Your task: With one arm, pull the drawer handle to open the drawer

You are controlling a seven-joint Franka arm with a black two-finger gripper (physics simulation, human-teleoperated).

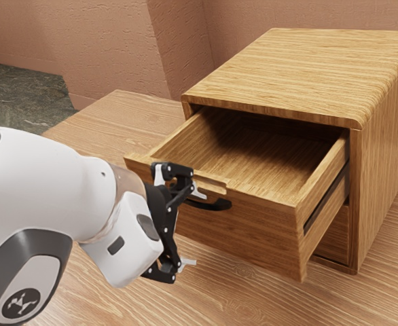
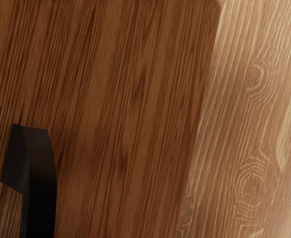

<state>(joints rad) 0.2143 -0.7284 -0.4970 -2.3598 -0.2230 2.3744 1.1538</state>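
The light wooden drawer [image 1: 253, 159] stands pulled well out of the boxy wooden cabinet [image 1: 308, 68]. Its black curved drawer handle [image 1: 214, 203] sits on the front panel, just beside the upper finger of the black two-finger gripper [image 1: 191, 228]. The fingers are spread wide, one above the other, and clasp nothing (whether the upper one touches the handle, I cannot tell). In the wrist view the handle [image 2: 32, 183] lies close to the hand, with the pale wooden table [image 2: 257, 124] beyond the panel.

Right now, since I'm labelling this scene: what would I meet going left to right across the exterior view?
Robot arm → claw → black handle → open drawer → cabinet.
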